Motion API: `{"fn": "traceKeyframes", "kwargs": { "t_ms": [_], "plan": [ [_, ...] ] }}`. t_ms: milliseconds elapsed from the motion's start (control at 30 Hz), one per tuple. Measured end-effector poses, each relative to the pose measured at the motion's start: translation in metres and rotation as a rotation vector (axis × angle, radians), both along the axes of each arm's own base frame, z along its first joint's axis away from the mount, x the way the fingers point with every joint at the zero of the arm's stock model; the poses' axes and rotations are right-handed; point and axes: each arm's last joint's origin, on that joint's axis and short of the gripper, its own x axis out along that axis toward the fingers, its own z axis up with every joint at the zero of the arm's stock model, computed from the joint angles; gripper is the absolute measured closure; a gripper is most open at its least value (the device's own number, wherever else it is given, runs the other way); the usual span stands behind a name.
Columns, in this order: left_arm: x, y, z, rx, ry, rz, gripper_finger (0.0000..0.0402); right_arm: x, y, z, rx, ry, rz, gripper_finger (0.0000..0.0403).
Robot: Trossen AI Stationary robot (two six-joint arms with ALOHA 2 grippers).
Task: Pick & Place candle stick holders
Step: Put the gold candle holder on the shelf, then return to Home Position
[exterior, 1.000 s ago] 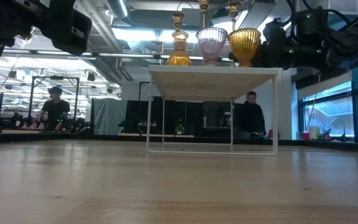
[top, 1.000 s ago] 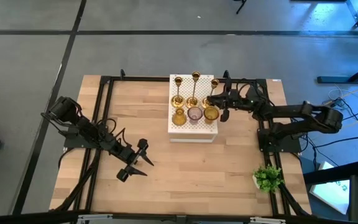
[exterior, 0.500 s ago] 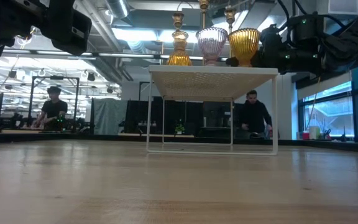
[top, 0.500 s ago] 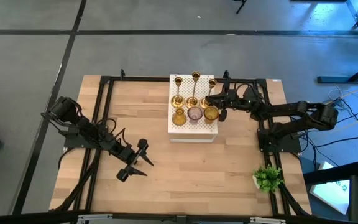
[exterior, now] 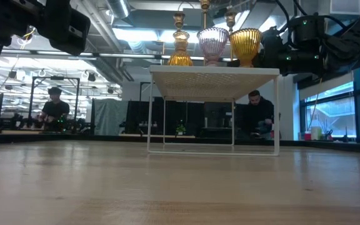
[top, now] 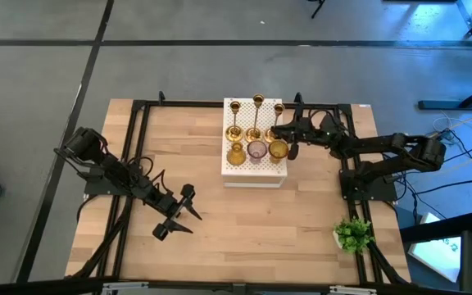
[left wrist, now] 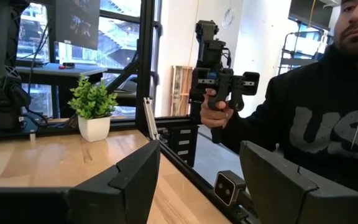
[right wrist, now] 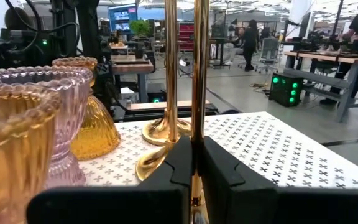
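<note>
The right gripper [right wrist: 194, 163] is closed on the slim stem of a brass candlestick [right wrist: 199, 68], the one standing at the right end of the back row on the white perforated box [top: 252, 170]. In the right wrist view the stem is seen pinched between the two dark fingers [right wrist: 178, 163], rising straight up from them. A second brass candlestick [right wrist: 168, 74] stands just beyond the fingers, and its round base lies close to the held one. Beside the fingers, very near, the amber glass holder [right wrist: 8, 143], the pinkish-purple glass holder [right wrist: 58, 118] and a further amber goblet [right wrist: 92, 124] are crowded together.

The main risk is judged to be a collision. If the held candlestick is swung sideways before it is lifted clear, the nearest amber goblet or the neighbouring brass base could be struck and toppled off the box. The stem is thin, smooth and shiny, so it could slip or pivot between the pads, and the heavy base could be left swinging; a tilted placement would then be likely. The base is resting on the box.

The left gripper [top: 174, 217] is held partly open over the bare wooden table [top: 244, 229], well apart from the box, with nothing between its fingers [left wrist: 126, 180]. No danger is expected from it unless it is moved toward the box.
</note>
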Motion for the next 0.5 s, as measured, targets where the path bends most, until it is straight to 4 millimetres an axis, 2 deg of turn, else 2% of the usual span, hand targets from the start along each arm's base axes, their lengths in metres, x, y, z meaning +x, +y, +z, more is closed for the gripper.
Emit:
{"fn": "traceKeyframes", "kwargs": {
  "t_ms": [133, 333, 500],
  "plan": [
    [0.0, 0.0, 0.0, 0.0, 0.001, 0.0, 0.0184, 0.0, 0.0, -0.0006, 0.003, 0.005, 0.0, 0.0387],
    [0.0, 0.0, -0.0001, 0.0, 0.001, 0.0, 0.0184, 0.0, -0.0001, -0.0006, 0.007, 0.004, -0.004, 0.0345],
    [0.0, 0.0, -0.0001, -0.001, 0.001, 0.0, 0.0184, 0.0, -0.0001, -0.0006, 0.006, 0.005, -0.004, 0.0337]
  ]
}}
